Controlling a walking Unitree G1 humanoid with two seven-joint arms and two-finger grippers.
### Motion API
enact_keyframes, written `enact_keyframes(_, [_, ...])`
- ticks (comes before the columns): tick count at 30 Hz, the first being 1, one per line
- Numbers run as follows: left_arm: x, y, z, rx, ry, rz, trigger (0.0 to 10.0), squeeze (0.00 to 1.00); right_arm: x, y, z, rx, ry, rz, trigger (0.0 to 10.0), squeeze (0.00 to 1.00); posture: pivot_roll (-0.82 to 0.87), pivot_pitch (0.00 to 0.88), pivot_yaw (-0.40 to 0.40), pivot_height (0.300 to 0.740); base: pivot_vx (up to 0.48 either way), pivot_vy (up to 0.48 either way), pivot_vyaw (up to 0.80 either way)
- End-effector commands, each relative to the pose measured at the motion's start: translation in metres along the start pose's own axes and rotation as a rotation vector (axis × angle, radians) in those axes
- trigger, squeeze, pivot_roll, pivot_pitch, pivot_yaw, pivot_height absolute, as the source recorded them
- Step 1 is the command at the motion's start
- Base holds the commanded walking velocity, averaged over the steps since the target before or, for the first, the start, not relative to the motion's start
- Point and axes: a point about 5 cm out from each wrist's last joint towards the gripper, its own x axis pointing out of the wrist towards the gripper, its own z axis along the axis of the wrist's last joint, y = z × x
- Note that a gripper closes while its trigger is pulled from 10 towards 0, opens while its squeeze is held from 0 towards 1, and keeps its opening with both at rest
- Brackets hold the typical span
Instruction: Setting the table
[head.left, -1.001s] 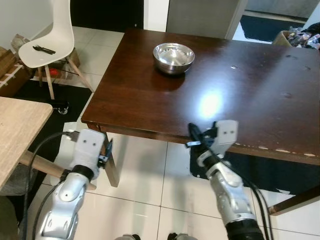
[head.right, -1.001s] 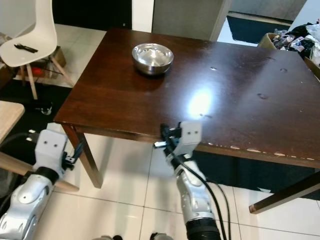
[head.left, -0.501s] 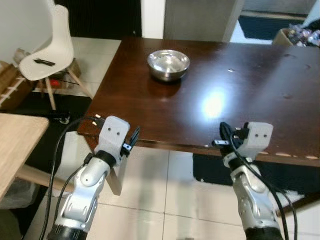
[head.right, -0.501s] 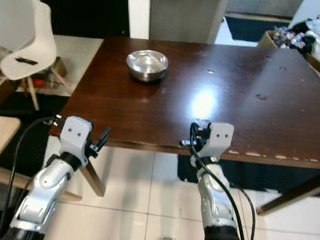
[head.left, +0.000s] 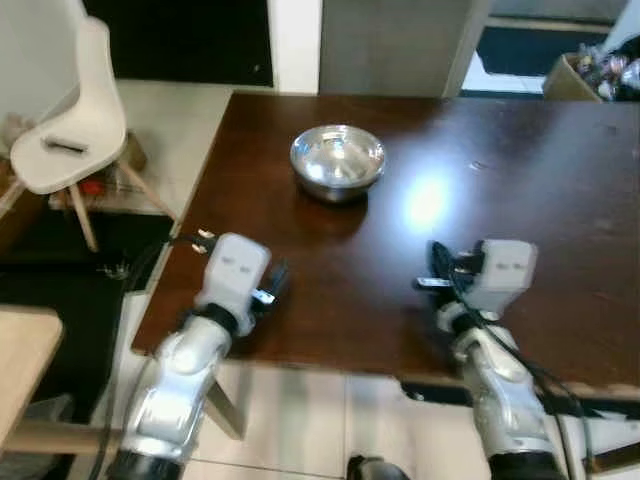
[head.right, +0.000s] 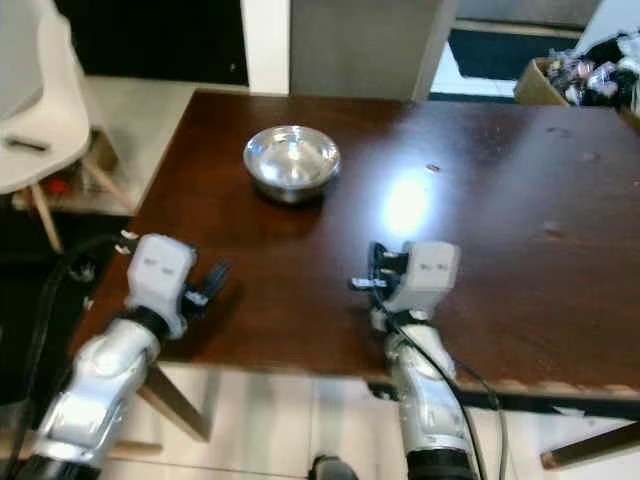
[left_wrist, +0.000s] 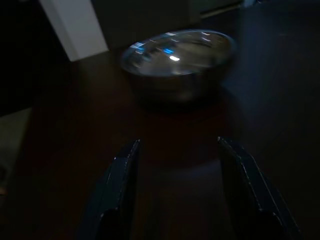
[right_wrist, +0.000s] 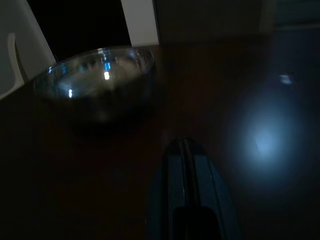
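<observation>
Toward the far left part of the dark wooden table (head.left: 520, 180) sits a steel bowl (head.left: 338, 160), upright and empty, well in from the far edge and nearer the left edge than the right. Over the near edge both arms reach in: the left gripper (left_wrist: 175, 192) hovers above the near left corner with its two fingers spread wide and nothing between them, pointing at the bowl, while the right gripper (right_wrist: 186, 190) hangs above the middle of the near side with its fingers pressed together, empty. Judging by its thin polished wall, the bowl is probably light and rigid, not fragile, but slippery; its rounded underside gives a two-finger grip little to bite on, so the rim looks like the best place to take hold, one finger inside and one outside. Pinched that way it may tip or swing, and on this glossy top it could skate off if nudged first. Bare wood lies between both grippers and the bowl, and the wide right half of the table offers plenty of room to slide or set it down. A white chair (head.left: 70, 140) stands off the left edge, apart from the table.
</observation>
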Motion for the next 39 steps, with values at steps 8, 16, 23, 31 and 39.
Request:
enact_keyframes(8, [-0.004,-0.002,-0.007,0.008,0.038,-0.021,10.0,0.00,0.003,0.004,-0.002,0.014,0.010,0.010,10.0,0.00,-0.07,0.015,0.072,0.740,0.455,0.000,0.00])
enact_keyframes(16, [-0.009,0.000,-0.006,0.004,0.036,-0.031,10.0,0.00,0.007,0.008,0.007,-0.026,-0.022,0.049,10.0,0.00,-0.06,0.013,0.067,0.740,0.000,0.000,0.00])
enact_keyframes(23, [-0.014,0.008,-0.003,0.070,0.031,-0.096,10.0,0.00,0.013,0.003,0.025,-0.071,-0.067,-0.031,10.0,0.84,-0.06,0.013,0.062,0.740,0.000,0.000,0.00])
enact_keyframes(31, [-0.011,0.010,-0.001,0.072,0.030,-0.095,10.0,0.00,0.020,-0.022,0.027,-0.148,-0.021,-0.183,10.0,1.00,-0.05,0.009,0.065,0.740,0.000,0.000,0.00])
enact_keyframes(39, [-0.008,0.009,0.010,0.135,0.005,-0.207,10.0,0.00,0.045,-0.019,0.021,-0.070,0.162,-0.066,10.0,1.00,-0.05,0.017,0.071,0.740,0.000,0.000,0.00])
